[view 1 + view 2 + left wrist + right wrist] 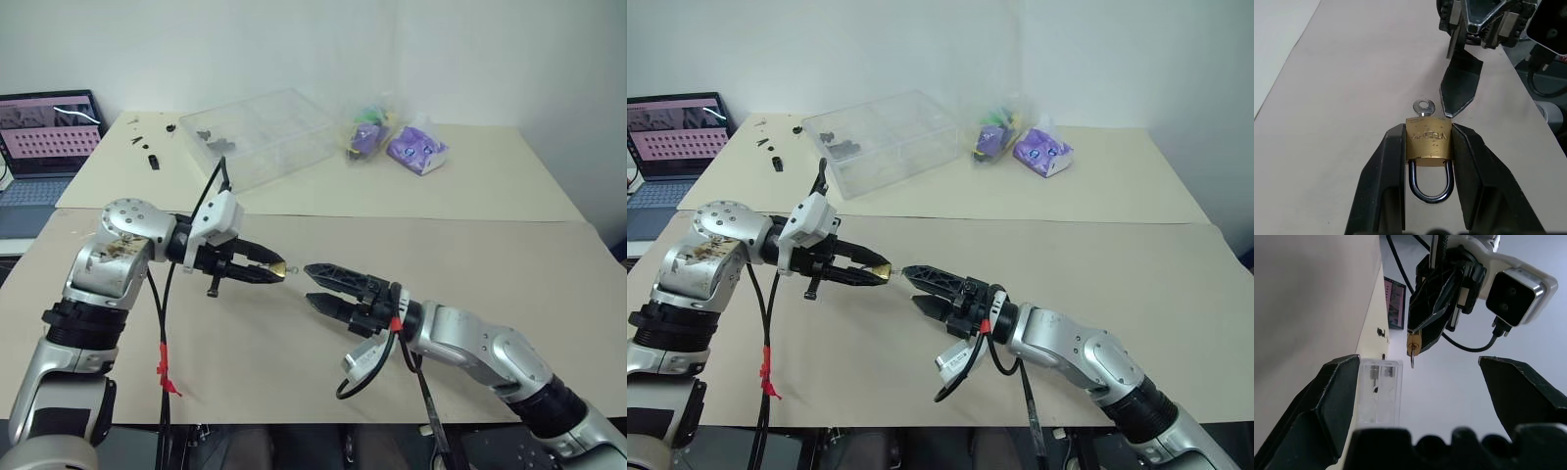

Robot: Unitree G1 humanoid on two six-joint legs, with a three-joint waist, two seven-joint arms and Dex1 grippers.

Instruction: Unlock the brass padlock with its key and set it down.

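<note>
Silver arms, black cables, red tape, black pincers [295, 273]

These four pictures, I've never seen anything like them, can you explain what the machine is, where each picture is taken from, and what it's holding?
You are looking at a humanoid robot with two arms, each ending in a gripper of two black fingers. The two wide pictures come from a pair of cameras on its head, looking down over a beige table. The two close-up pictures come from cameras on its wrists, looking along each gripper's own fingers.

The left gripper is shut on a small brass padlock, held above the table. A silvery key sticks out of the lock, and its shackle looks closed. The right gripper is open and faces the lock, holding nothing.

At the back of the table lie a clear plastic box, two purple bags and some small dark parts. A laptop sits off to the left.
</note>
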